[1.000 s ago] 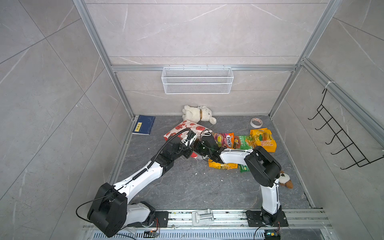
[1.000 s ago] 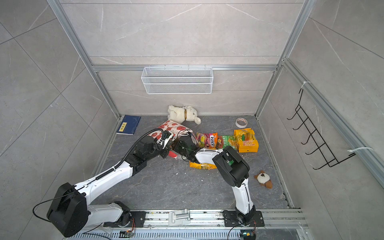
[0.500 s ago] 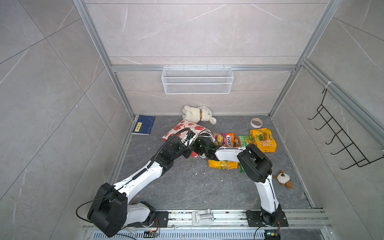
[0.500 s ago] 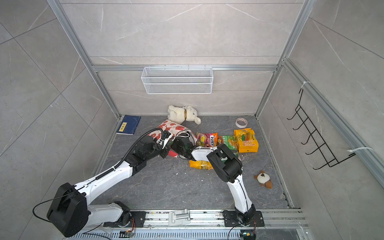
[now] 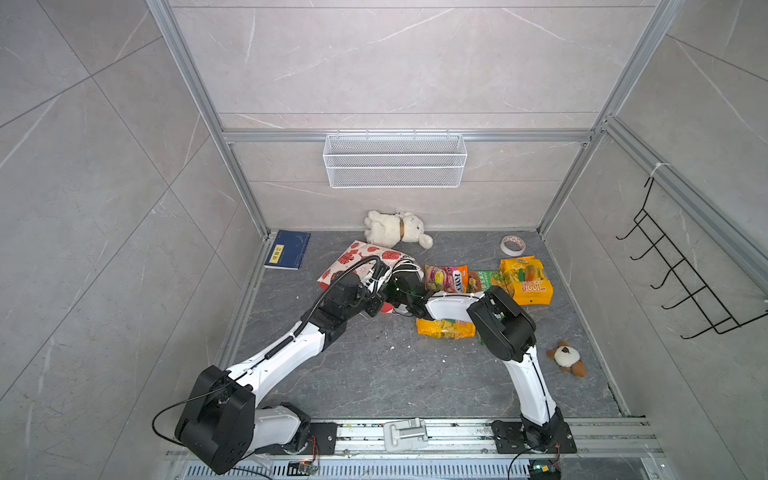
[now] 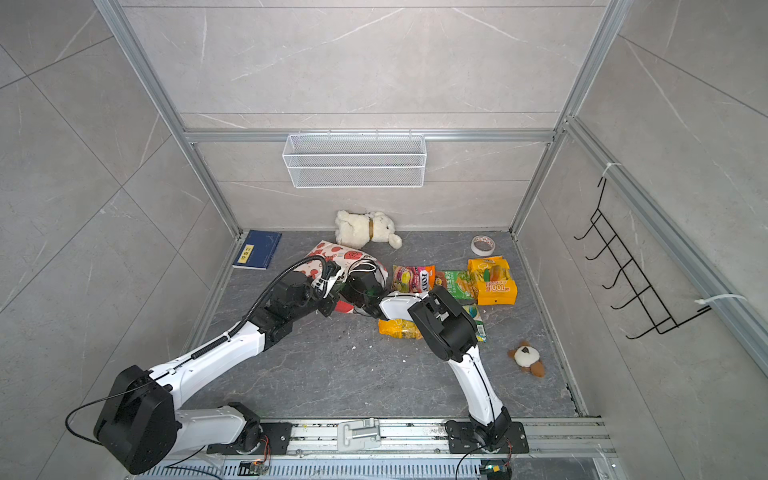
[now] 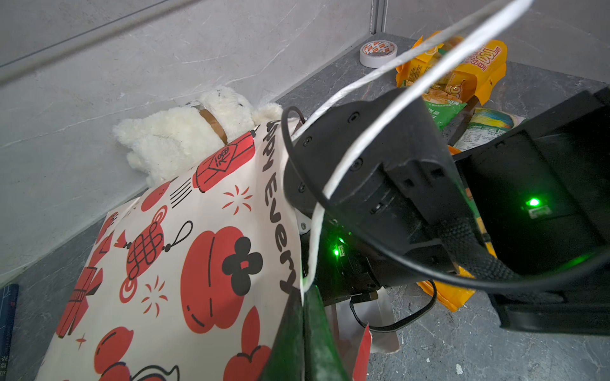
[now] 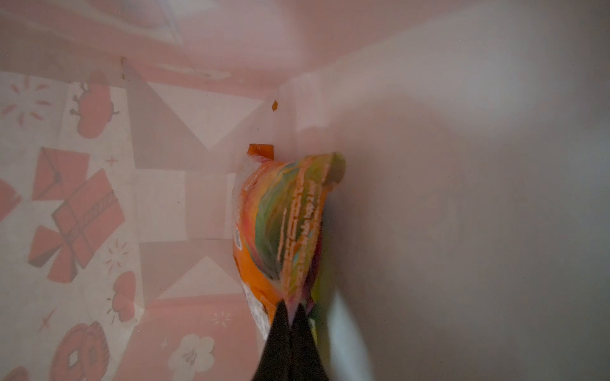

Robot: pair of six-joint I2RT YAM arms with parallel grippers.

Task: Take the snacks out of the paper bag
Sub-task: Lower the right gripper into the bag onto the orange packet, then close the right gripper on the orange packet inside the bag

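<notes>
Right hand (image 8: 290, 311) inside paper bag (image 8: 82, 204), tight on orange snack packet (image 8: 277, 231)

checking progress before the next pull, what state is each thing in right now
paper bag, lying on its side, mouth open
left gripper, shut on the paper bag rim
right gripper, inside the bag, shut on a packet edge
orange striped packet, inside the bag, gripped
fox packet, out, flat on the floor
blue book, closed, lying flat
tape roll, lying flat
</notes>
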